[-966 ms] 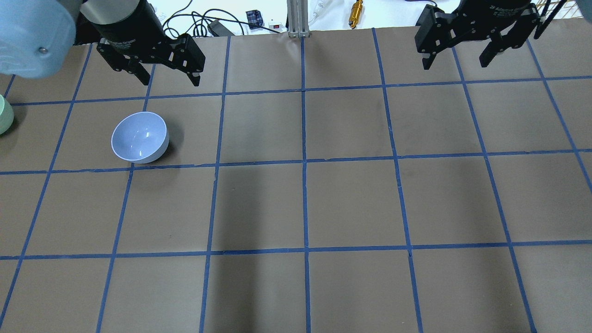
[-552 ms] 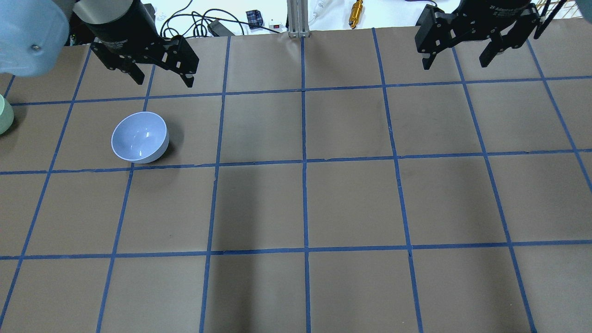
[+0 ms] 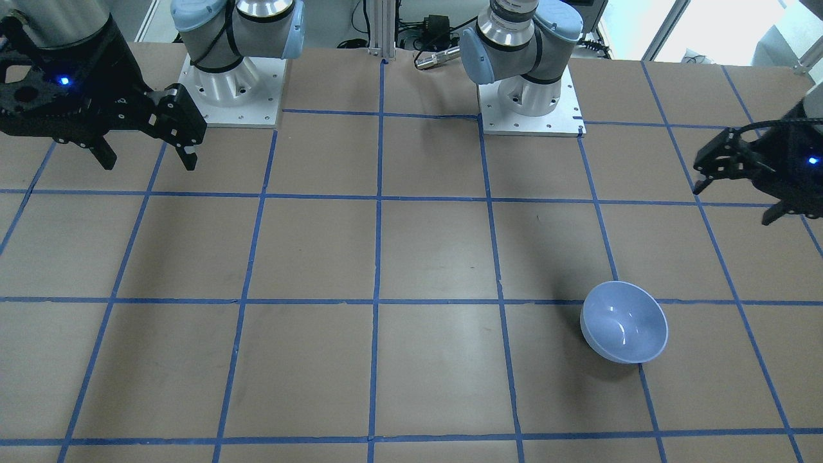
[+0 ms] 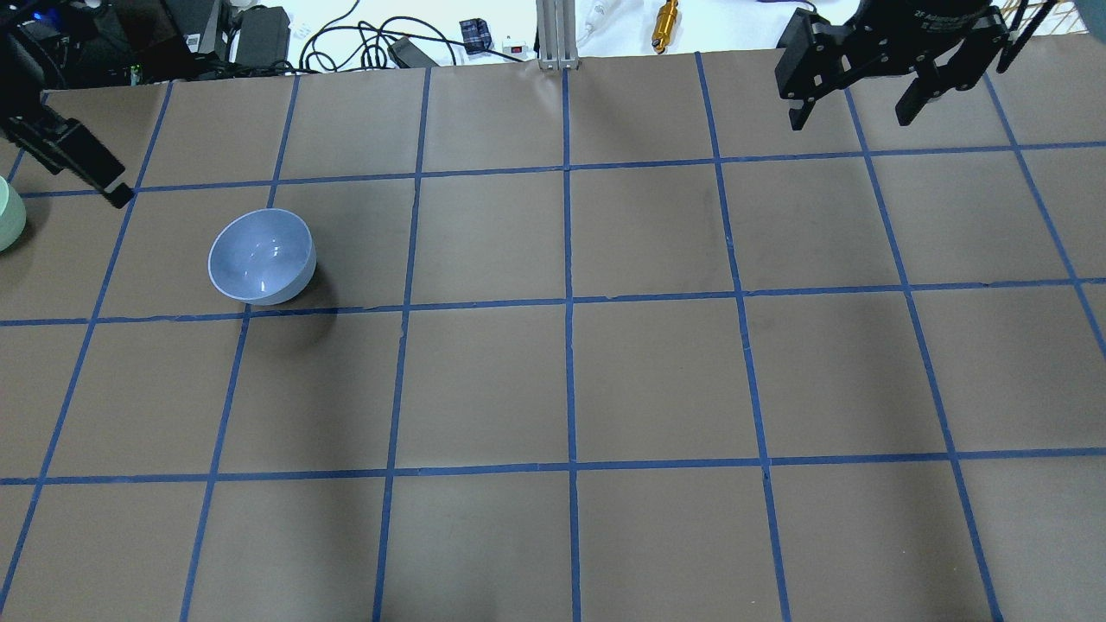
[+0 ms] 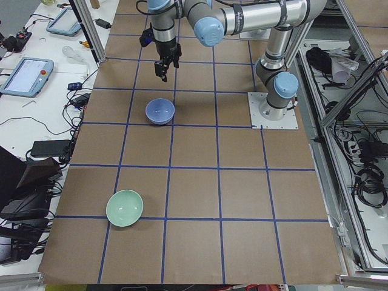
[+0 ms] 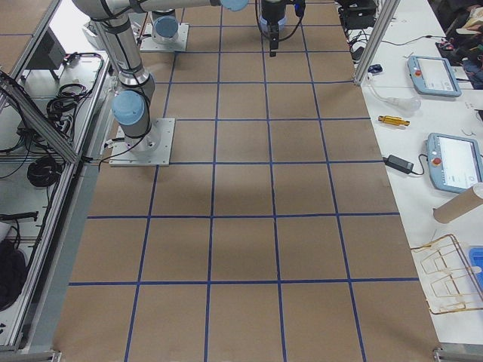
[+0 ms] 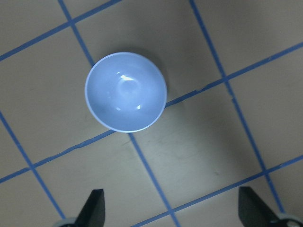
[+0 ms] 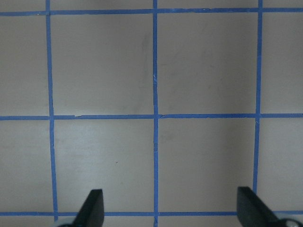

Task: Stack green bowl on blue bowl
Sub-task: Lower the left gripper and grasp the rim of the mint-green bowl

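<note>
The blue bowl (image 4: 261, 257) stands upright and empty on the table's left half; it also shows in the front view (image 3: 624, 331), the left side view (image 5: 160, 111) and the left wrist view (image 7: 126, 91). The green bowl (image 5: 125, 208) stands upright further toward the table's left end, cut off by the overhead view's left edge (image 4: 7, 216). My left gripper (image 3: 733, 204) is open and empty, held high, between the two bowls; overhead only one finger (image 4: 99, 177) shows. My right gripper (image 4: 851, 112) is open and empty over the far right.
The table (image 4: 657, 371) is brown paper with a blue tape grid. Cables, a power brick and a gold cylinder (image 4: 665, 24) lie beyond its far edge, with an aluminium post (image 4: 553, 34). The arm bases (image 3: 228, 90) stand on the robot's side.
My left gripper has swung left, from behind the blue bowl to the overhead view's left edge near the green bowl. The right gripper and both bowls have not moved.
</note>
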Action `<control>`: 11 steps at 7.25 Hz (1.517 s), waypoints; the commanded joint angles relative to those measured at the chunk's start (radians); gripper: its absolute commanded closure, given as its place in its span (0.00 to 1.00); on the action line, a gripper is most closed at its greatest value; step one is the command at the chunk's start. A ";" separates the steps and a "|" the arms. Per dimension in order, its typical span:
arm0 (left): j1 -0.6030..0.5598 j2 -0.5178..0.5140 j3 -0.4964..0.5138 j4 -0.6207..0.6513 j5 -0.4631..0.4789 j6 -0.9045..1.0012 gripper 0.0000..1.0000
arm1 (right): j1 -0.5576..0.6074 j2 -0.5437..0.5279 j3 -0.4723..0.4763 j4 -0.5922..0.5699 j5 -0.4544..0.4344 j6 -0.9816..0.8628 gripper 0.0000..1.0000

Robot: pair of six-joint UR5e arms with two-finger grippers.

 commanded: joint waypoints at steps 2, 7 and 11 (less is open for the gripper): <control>0.228 -0.219 0.004 0.325 0.038 0.587 0.00 | 0.000 -0.002 0.000 0.000 -0.002 0.000 0.00; 0.360 -0.647 0.400 0.405 0.029 1.142 0.02 | 0.000 -0.002 0.000 0.000 -0.002 0.000 0.00; 0.398 -0.781 0.517 0.406 -0.012 1.296 0.10 | 0.000 -0.002 0.000 0.000 0.000 0.000 0.00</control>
